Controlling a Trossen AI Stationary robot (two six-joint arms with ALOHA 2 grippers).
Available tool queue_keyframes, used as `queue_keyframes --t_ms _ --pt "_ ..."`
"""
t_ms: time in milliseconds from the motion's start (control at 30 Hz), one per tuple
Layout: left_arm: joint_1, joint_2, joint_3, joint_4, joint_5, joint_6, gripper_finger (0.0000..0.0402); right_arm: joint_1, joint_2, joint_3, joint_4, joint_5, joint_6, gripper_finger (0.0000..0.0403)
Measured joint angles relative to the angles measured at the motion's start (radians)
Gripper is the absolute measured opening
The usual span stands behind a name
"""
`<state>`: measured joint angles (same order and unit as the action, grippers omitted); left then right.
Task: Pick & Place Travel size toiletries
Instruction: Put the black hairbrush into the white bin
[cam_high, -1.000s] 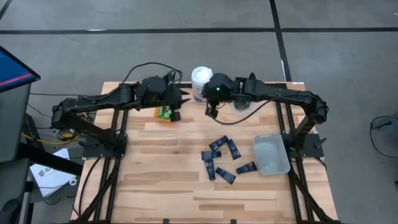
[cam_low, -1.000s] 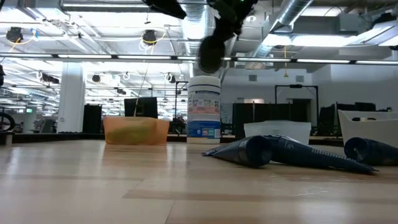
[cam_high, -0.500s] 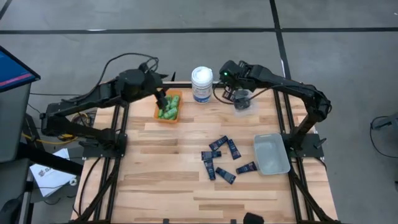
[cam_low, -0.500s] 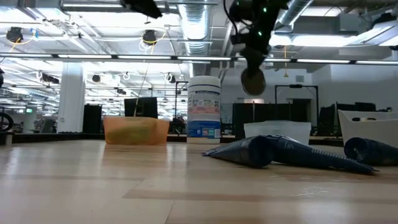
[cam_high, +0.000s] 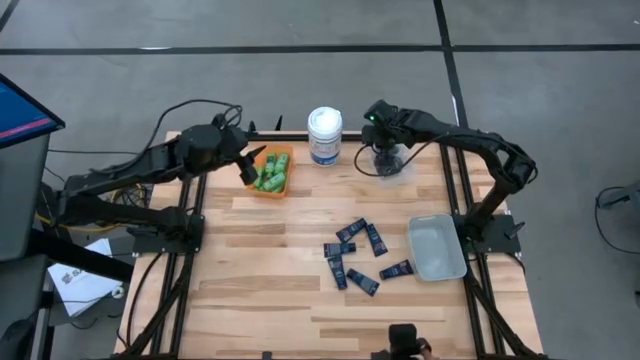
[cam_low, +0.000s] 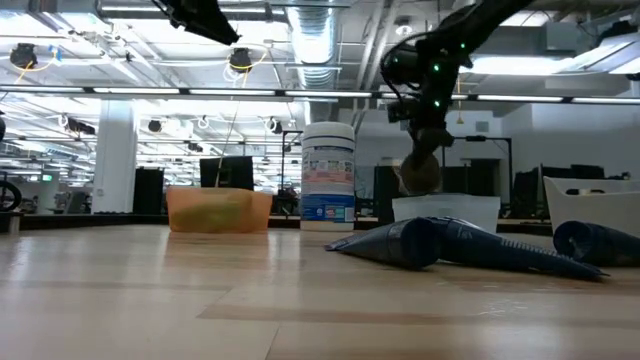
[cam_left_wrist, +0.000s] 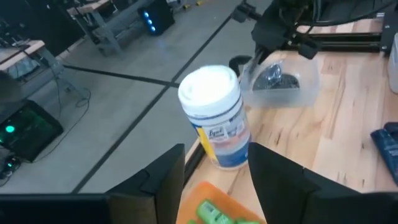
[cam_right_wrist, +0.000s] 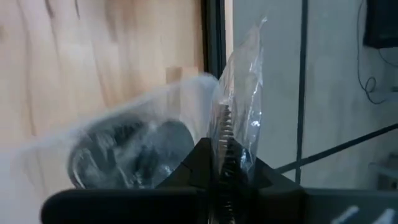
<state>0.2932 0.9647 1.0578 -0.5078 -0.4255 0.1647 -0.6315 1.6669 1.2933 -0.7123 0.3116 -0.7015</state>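
Hanging upright, long axis vertical, from the pinching right gripper (cam_low: 421, 140) over the clear bin (cam_high: 390, 163): crinkled clear packet (cam_right_wrist: 239, 99) with black disc (cam_low: 418, 176); left gripper (cam_high: 249, 160) spread above the orange bin (cam_high: 287, 152).

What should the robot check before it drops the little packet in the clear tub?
1. Right gripper pinching the clear packet: ok, shut on its edge.
2. Packet over the clear tub: ok, it hangs just above the tub, which already holds dark discs.
3. White canister out of the way: ok, it stands beside the tub, apart.
4. Left gripper clear of the drop: ok, it is at the orange bin of green bottles, fingers apart.
5. Navy tubes ready for picking: ok, loose on the table.
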Motion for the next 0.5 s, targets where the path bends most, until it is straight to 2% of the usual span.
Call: queue_keyframes --t_ms 133,267,500 --pt "0.0 -0.022 -0.008 -0.003 -0.002 -0.02 0.017 -0.044 0.0 -0.016 0.004 -0.003 -0.049 0.0025" --pt "0.0 -0.032 -0.007 0.003 -0.013 -0.024 0.0168 -0.077 0.0 -0.023 0.004 -0.055 -0.068 0.002" --pt "0.0 -0.033 -0.008 0.0 -0.014 -0.043 0.0163 -0.084 0.007 -0.023 -0.002 -0.078 -0.117 0.0037"
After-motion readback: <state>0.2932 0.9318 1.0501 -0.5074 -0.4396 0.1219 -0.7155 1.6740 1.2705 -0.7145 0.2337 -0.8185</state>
